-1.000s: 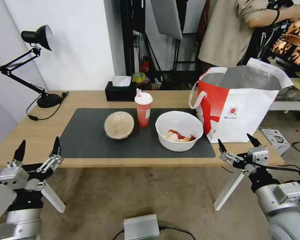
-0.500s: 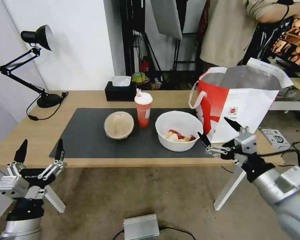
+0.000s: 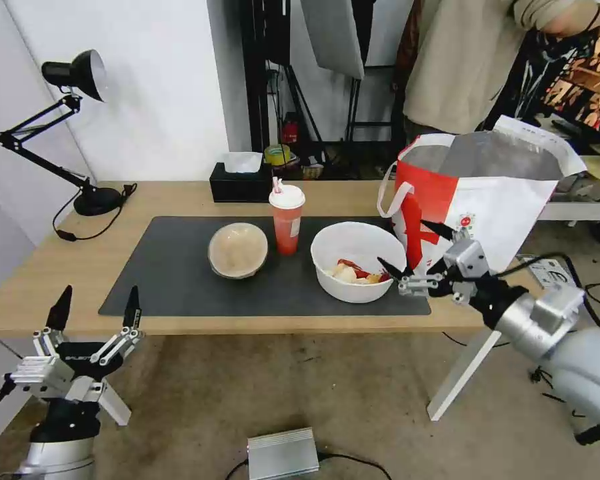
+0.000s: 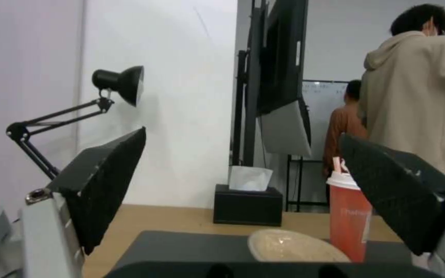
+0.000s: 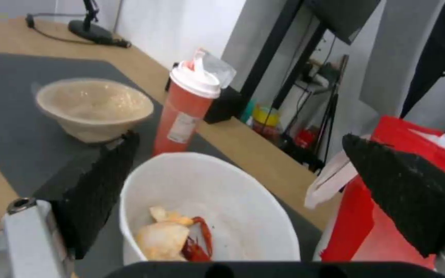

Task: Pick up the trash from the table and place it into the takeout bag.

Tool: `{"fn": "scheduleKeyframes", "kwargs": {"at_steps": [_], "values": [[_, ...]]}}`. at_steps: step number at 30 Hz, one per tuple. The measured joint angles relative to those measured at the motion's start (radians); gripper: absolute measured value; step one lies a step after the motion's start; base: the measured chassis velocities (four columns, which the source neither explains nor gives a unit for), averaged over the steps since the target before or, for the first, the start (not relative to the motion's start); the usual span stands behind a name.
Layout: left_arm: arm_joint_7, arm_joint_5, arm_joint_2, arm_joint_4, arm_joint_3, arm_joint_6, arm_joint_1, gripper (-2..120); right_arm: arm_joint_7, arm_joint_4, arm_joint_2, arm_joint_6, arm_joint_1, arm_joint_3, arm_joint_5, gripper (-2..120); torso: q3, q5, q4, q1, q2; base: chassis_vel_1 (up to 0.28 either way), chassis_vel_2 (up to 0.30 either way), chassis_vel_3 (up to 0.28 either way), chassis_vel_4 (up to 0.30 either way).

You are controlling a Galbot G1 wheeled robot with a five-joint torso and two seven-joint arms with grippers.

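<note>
The left gripper (image 3: 97, 313) hangs spread higher than the table's (image 3: 80, 267) near-left edge. Mid-mat stand the tan bowl (image 3: 238, 250) and red drink cup (image 3: 287, 220). The right gripper (image 3: 413, 250), fingers apart, flanks the white bowl's (image 3: 358, 260) bag-side rim; a level, firm rim pinch would suit before lifting toward the takeout bag (image 3: 487, 207) at the right edge.

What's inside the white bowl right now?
The white bowl holds pale and red food scraps at its near side; the rest is bare. The right tool hovers open beside it.
</note>
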Motion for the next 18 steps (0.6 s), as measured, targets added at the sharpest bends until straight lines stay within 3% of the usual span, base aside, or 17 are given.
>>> {"fn": "scheduleKeyframes", "kwargs": {"at_steps": [18], "values": [[0.011,0.013,-0.003,0.052,-0.009,0.007,-0.025,100,-0.147,-0.183,0.017,-0.087,0.564,-0.546,0.064,100,0.000,0.0001,-0.0001,0.000,0.000,0.000,0.000,0.000,0.000]]}}
